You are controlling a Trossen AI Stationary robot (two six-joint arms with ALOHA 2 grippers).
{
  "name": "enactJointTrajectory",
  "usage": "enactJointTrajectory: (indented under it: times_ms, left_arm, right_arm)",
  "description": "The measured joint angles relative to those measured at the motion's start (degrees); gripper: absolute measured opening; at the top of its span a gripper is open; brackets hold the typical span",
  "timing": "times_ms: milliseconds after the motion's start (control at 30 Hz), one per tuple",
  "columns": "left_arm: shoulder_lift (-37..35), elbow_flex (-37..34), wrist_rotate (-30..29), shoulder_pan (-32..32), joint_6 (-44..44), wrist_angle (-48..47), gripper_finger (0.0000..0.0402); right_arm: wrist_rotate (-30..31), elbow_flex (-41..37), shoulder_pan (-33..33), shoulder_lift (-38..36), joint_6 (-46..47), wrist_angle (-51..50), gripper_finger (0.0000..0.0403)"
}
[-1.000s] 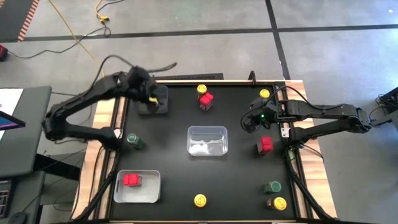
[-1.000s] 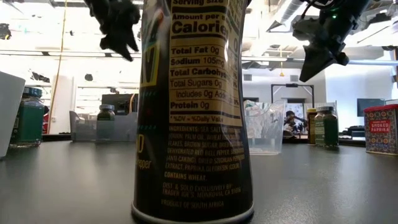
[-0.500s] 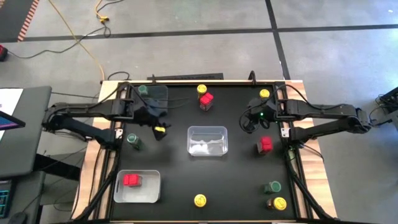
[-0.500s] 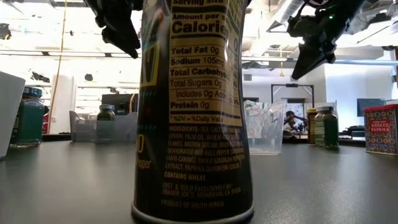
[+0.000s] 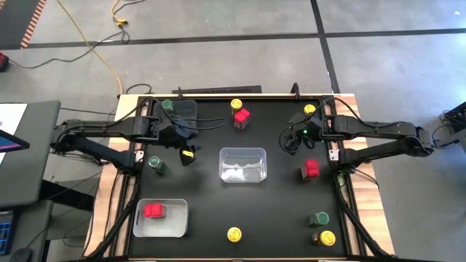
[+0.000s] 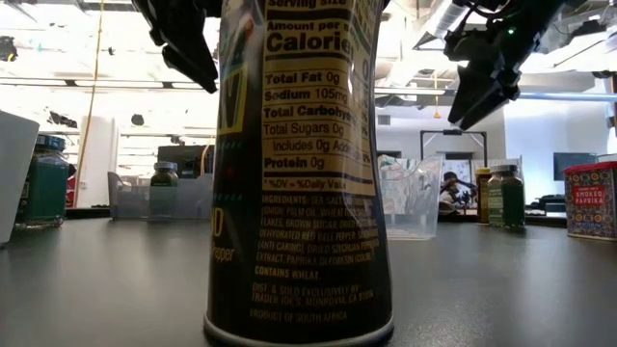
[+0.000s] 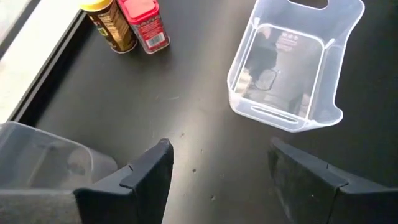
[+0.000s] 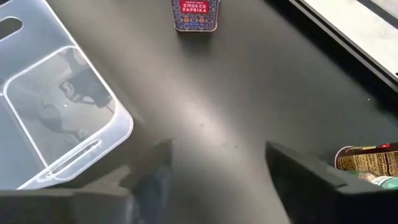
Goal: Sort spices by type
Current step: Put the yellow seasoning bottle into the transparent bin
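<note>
High view: we see the black bench [image 5: 277,211] carrying three clear bins [image 5: 243,164], one in the middle and two on the left side. One left-side bin holds a red-topped jar, the other a green-lidded jar.

The left end effector [image 7: 221,149] hangs over the bench between the far-left bin and the middle bin, fingers apart and empty. The right end effector [image 8: 217,149] hovers right of the middle bin, also spread and gripping nothing.

Most spice jars stand loose:
- red-topped jars [image 5: 311,169]
- yellow-lidded jars [image 5: 234,234]
- green-lidded jars [image 5: 156,163]

We judge them light, rigid and smooth-walled, so liable to slip or topple. We would take the round ones across the body just below the lid, and the squarish ones across two flat faces.
</note>
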Motion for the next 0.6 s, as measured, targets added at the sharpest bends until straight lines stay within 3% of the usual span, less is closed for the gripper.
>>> enactJointTrajectory:
  times_ms: [233,433,600]
  left_arm:
    - [0.0,0.0,0.0,0.0,-1.4,0.0,0.0248]
    - [0.0,0.0,0.1,0.0,-0.9,0.0,0.0248]
    - [0.0,0.0,0.1,0.0,2.3,0.0,0.0248]
  right_arm:
    - [0.0,0.0,0.0,-0.1,3.7,-1.4,0.0362]
    - [0.0,0.5,0.1,-0.2,5.5,-5.7,0.0362]
    - [-0.1,3.8,0.3,-0.2,16.9,-14.5,0.0359]
